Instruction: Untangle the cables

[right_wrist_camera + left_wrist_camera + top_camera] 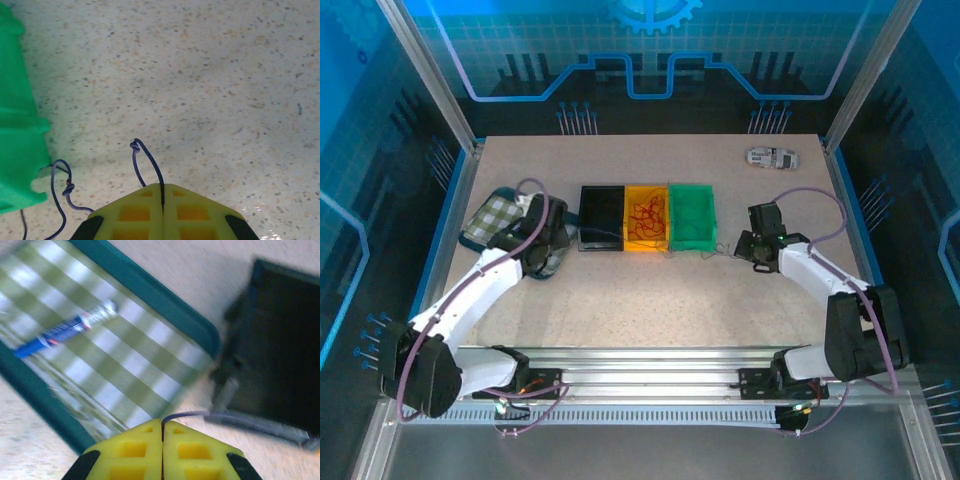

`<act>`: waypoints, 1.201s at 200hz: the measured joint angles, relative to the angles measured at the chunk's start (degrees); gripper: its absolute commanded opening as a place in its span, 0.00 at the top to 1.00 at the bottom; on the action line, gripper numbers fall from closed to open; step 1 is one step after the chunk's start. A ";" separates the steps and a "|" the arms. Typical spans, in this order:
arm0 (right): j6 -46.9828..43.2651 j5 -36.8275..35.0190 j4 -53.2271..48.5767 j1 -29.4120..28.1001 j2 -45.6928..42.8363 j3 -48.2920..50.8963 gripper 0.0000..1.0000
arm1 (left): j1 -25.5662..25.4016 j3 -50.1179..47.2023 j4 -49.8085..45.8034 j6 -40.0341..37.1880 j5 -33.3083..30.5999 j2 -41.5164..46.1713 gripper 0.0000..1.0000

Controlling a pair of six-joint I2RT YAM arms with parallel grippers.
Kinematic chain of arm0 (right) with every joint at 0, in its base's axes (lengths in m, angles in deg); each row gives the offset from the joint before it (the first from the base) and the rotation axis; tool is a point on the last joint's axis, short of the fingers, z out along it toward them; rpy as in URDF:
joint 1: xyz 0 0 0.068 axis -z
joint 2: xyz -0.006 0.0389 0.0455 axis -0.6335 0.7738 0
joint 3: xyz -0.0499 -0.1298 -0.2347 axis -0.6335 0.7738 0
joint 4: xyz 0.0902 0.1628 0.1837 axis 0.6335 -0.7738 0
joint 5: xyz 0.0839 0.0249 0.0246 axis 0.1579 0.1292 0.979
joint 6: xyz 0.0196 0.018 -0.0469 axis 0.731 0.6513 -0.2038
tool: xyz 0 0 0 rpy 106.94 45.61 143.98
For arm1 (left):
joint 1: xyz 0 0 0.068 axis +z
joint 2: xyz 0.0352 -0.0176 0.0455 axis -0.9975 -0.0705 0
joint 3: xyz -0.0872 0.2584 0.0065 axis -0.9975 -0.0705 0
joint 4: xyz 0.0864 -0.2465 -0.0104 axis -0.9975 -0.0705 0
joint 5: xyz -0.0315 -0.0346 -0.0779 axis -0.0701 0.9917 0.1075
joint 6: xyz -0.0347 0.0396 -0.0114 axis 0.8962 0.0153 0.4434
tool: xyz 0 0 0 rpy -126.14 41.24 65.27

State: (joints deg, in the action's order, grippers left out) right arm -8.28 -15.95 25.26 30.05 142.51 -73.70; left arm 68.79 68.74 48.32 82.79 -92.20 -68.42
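Left wrist: left finger and right finger pinch dark cable (187, 414); tube (65, 330) label blurred.

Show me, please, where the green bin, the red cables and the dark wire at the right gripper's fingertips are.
green bin (692, 222): top external view, on its bare floor.
red cables (645, 218): top external view, on the middle of the tangle.
dark wire (134, 146): right wrist view, on the knot at the loop's top.

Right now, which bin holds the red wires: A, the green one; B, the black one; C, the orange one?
C: the red wires lie tangled inside the orange bin, which sits between the black bin and the green bin.
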 measured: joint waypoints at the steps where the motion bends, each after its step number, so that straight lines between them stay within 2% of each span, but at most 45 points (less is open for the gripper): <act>1: -0.02 0.02 -0.02 0.11 0.11 0.00 0.99 | 0.20 0.28 -0.24 0.07 -0.33 -0.02 1.00; 66: 1.84 0.15 -1.05 8.74 1.22 1.84 0.96 | 9.22 5.97 -7.30 3.67 -6.88 -0.63 1.00; 121: 5.46 2.58 -1.46 16.81 1.07 3.87 0.94 | 11.26 10.12 -9.01 4.33 -8.76 -0.74 1.00; 144: 5.38 3.56 -1.49 18.34 0.46 3.76 0.94 | 11.69 11.82 -8.70 3.91 -8.17 -0.74 1.00; 167: 4.33 3.80 -1.49 18.27 0.39 3.52 0.93 | 11.78 11.67 -6.97 2.34 -2.51 -0.74 1.00; 191: 2.99 3.52 -1.46 16.02 0.42 3.04 0.93 | 9.94 7.91 -0.44 0.46 8.74 -0.72 1.00; 215: 1.44 3.30 -1.25 10.84 0.68 2.43 0.92 | 2.89 1.07 5.64 -2.16 21.00 -0.83 1.00; 236: 0.04 2.43 -0.63 6.88 1.05 1.90 0.91 | -4.11 -1.88 7.15 -5.70 28.72 -1.46 1.00; 240: -0.39 2.12 -0.50 6.14 1.07 1.77 0.91 | -5.09 -2.05 7.15 -6.38 29.83 -1.62 0.93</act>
State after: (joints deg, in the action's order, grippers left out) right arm -8.68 -13.83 24.75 36.19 143.58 -71.93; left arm 63.70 66.68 55.47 76.41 -62.37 -70.03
